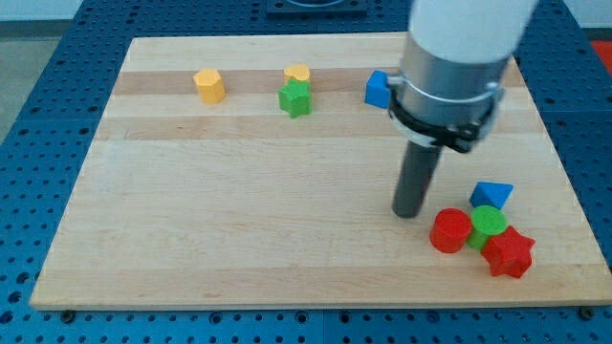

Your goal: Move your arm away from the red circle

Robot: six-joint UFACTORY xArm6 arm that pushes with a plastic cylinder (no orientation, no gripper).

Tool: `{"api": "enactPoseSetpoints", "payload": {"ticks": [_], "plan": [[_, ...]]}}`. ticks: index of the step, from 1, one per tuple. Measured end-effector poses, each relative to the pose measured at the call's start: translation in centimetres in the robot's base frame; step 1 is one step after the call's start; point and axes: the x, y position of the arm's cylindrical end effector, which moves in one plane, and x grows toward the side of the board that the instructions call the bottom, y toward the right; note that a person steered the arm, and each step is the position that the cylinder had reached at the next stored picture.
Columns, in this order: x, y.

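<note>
Wooden board on blue pegboard table. Arm body fills twelve to one o'clock; my tip sits just beside the red circle, at its ten o'clock, a slim gap showing. No fingers on this rig, only the bare rod, holding nothing. Circle lies at the board's four o'clock, packed with a green block, red star and blue block. Best retreat, I judge: slide toward nine o'clock over bare wood, clear of the far blue block, green star and two yellow blocks. No writing or labels legible.
</note>
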Motion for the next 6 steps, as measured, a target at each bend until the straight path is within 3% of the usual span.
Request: {"api": "enactPoseSetpoints", "payload": {"ticks": [2, 6], "plan": [[-5.8, -9.0], [-13.4, -28.4]]}}
